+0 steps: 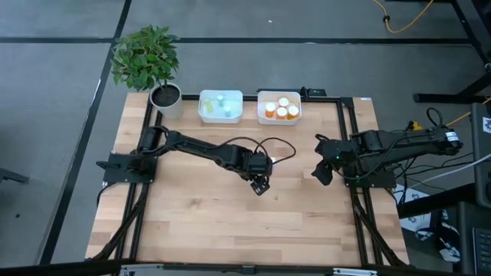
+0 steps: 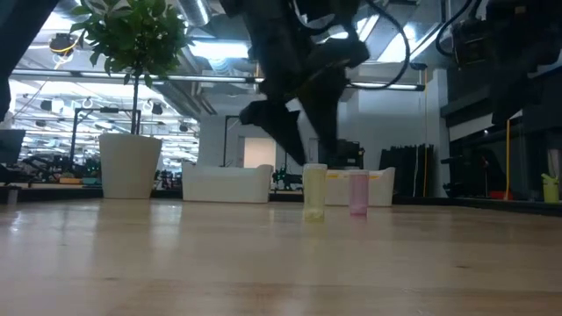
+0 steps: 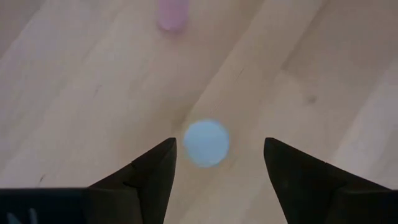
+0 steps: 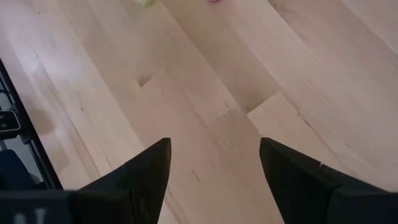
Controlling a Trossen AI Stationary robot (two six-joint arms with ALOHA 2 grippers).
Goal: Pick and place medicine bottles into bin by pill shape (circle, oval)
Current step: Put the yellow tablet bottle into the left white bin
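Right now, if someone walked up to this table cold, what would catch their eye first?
Probably the left gripper hanging open over mid-table, right above a white-capped bottle, with a pinkish bottle close by. Next, the two white bins at the far edge, one holding orange bottles, beside a leafy potted plant.

Grey floor (image 1: 69, 115) fills the frame's edges up top, with dark racks (image 2: 492, 96) at right.
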